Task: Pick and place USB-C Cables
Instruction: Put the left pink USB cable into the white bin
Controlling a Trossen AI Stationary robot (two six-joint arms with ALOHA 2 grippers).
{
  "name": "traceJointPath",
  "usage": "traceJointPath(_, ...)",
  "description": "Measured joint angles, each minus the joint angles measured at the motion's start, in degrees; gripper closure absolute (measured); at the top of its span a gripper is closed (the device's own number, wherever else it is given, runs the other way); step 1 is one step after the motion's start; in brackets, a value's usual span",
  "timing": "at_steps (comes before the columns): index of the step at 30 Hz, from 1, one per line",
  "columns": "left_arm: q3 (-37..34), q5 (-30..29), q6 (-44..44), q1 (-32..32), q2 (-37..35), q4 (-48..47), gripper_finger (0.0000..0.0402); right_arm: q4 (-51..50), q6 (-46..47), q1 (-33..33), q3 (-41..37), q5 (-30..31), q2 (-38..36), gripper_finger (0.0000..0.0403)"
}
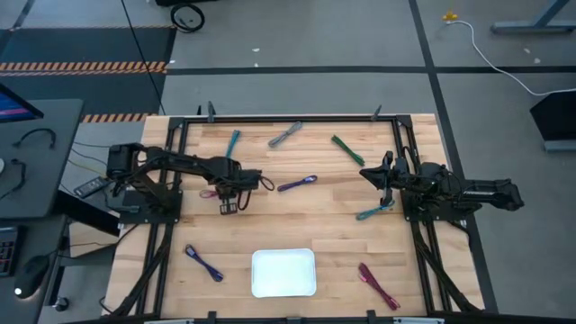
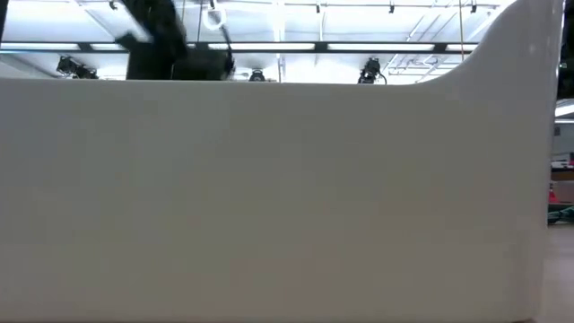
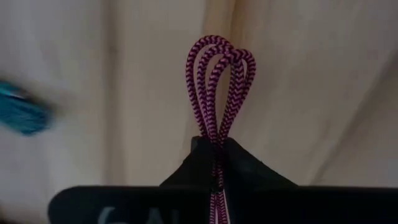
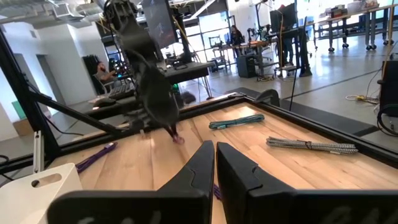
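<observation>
My left gripper [image 1: 229, 203] is over the table's left middle, shut on a magenta braided USB-C cable [image 3: 217, 81]. The right wrist view shows this gripper [image 4: 163, 121] pointing down with a magenta end [image 4: 178, 139] below it. My right gripper [image 4: 215, 163] waits shut and empty at the right side [image 1: 366, 172]. Other cables lie flat on the wood: teal [image 1: 233, 142], grey [image 1: 285, 135], green [image 1: 347, 149], purple [image 1: 297, 184], a second teal [image 1: 374, 212], blue-purple [image 1: 204, 263] and magenta [image 1: 378, 285]. My left gripper pinches the magenta cable between its two fingers [image 3: 245, 168] a little behind the folded loop end [image 3: 219, 59], which sticks out past the fingertips. Several strands of the bundle run side by side through the hold. The fingers point down from above. Whether the cable touches the wood I cannot tell.
A white tray [image 1: 283, 272] sits near the table's near edge at the middle; its wall [image 2: 269, 197] fills the low view. A black frame [image 1: 288, 118] runs along the table's edges. Bare wood lies between the arms around the purple cable.
</observation>
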Motion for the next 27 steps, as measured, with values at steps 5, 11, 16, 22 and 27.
traceJointPath(5,13.1,0.2,-3.4,-3.2,-2.9,-4.0,0.0383,0.0,0.0,0.0,0.0,0.1,0.0,0.0378)
traceJointPath(11,24.2,6.9,-6.4,-10.6,-4.8,12.3,0.0384,0.4,0.0,0.0,0.0,0.1,0.0,0.0378)
traceJointPath(16,22.1,8.6,-7.8,-18.6,-5.1,33.8,0.0384,0.9,0.0,0.0,0.0,0.0,0.0,0.0378)
traceJointPath(22,18.4,5.7,-10.6,-27.2,-3.3,49.3,0.0384,1.2,0.0,0.0,0.0,0.0,0.0,0.0378)
traceJointPath(27,18.3,2.8,-17.5,-30.9,2.9,46.3,0.0384,1.5,0.0,0.0,0.0,0.0,0.0,0.0378)
